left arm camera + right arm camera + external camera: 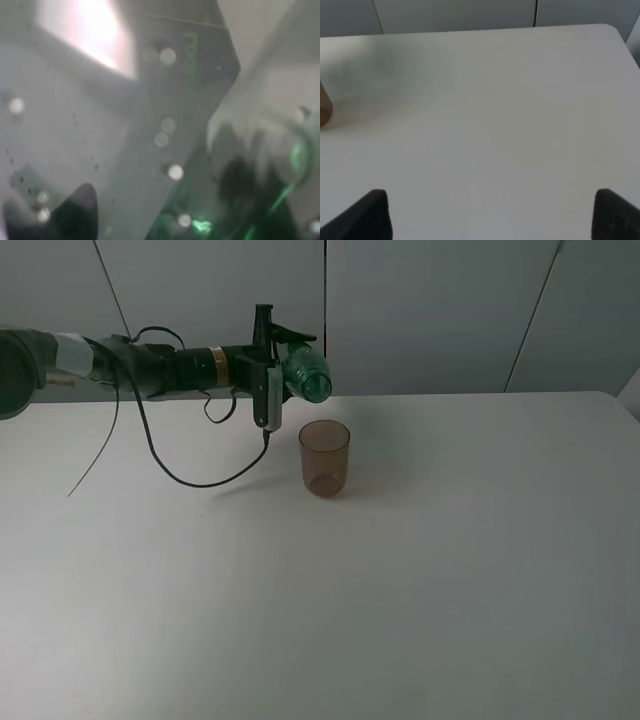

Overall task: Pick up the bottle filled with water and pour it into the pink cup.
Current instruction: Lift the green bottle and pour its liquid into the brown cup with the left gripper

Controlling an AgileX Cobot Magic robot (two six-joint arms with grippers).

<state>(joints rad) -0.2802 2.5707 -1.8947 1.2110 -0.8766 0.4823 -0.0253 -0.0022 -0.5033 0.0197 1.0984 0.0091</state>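
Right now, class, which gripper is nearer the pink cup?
Left. The left gripper, jaws shut on the bottle, hangs close above the pink cup; the right gripper is apart, off to the cup's side, jaws open.

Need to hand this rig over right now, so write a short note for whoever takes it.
Left end effector: shut on the bottle, which is lifted and tipped, mouth angled down above the pink cup.
Right end effector: open, holding nothing, over the table.
Pink cup: upright on the table, nothing touching it.
Done: bottle picked up, brought over the cup, tilted.
Left: finish the pour. No stream is visible, and I cannot tell how much water is in the cup; check before tipping further.
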